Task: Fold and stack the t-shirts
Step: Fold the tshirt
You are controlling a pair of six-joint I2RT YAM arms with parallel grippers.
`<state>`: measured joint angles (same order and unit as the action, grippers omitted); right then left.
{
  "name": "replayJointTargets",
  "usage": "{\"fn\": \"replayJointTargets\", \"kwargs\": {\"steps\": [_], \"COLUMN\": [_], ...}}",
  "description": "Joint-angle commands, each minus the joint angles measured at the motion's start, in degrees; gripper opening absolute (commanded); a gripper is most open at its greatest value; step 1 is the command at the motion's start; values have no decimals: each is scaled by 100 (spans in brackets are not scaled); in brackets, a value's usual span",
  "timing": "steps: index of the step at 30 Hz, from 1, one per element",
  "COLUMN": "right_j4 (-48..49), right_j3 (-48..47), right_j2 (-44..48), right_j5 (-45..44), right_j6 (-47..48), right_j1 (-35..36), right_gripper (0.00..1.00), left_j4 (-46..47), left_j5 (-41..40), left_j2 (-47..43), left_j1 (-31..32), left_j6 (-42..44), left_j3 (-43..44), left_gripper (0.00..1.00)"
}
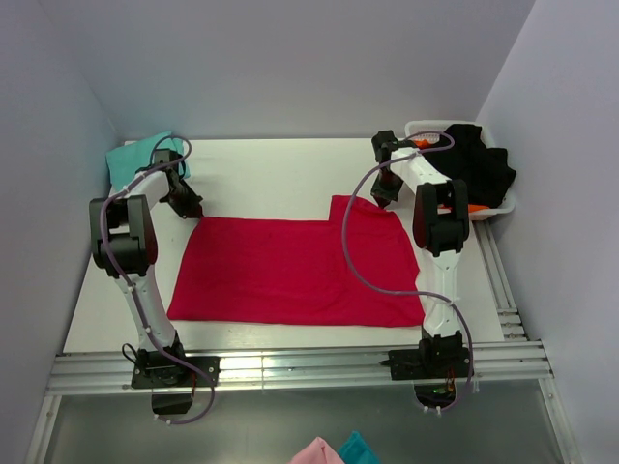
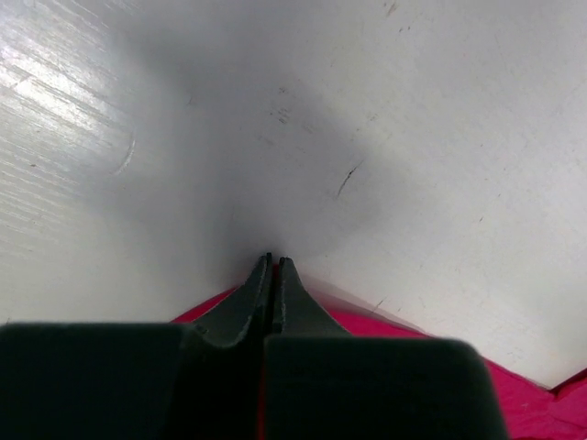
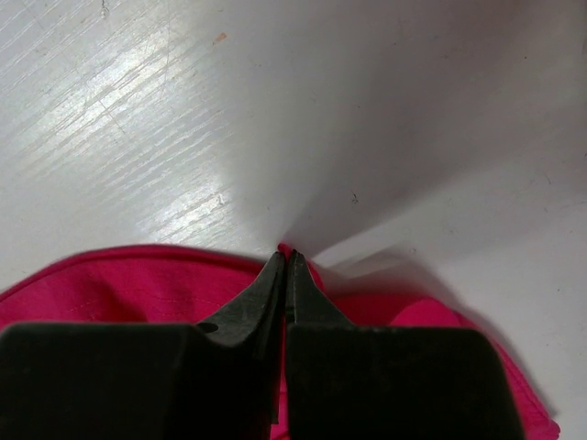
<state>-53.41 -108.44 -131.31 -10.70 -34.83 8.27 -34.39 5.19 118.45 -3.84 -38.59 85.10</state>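
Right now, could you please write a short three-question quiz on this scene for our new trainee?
1. True or false: the red t-shirt lies spread on the table.
2. Where is the teal t-shirt? A: far-left table corner. B: near edge. C: on the red t-shirt.
3. Fill in: the left arm's fingers and the right arm's fingers are both shut on the ___ t-shirt.
Key: 1 true; 2 A; 3 red.

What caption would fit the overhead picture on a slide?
Left gripper and right gripper pinch far corners of the red t-shirt on a white table.
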Motion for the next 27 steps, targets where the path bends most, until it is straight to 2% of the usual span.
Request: {"fn": "replayJointTargets", "kwargs": {"steps": [1,7,17,23,27], "right_j4": [-161,-240,-240,-196,-21], "right_j3": [-186,-283,-178,226,849], "right_j2": [237,281,930,1466,1967], "right_j5": [-222,-205,-161,-143,-117], "right_j6": [-103,-94,-24,-50,-77], "right_j1": [-63,-54,-54,-54,-54], "right_gripper": [0,0,0,0,0], "left_j4": [-147,-208,-384,-375,-340], "left_j5": [-159,-229,-378,-387,-396], "left_j2": [275,134,-314,-673,-981], "left_j1": [32,32,32,32,32], "left_j6": [88,115,203,203,220], "left_j3": [77,156,244,17,-265], "left_gripper": [0,0,0,0,0]}}
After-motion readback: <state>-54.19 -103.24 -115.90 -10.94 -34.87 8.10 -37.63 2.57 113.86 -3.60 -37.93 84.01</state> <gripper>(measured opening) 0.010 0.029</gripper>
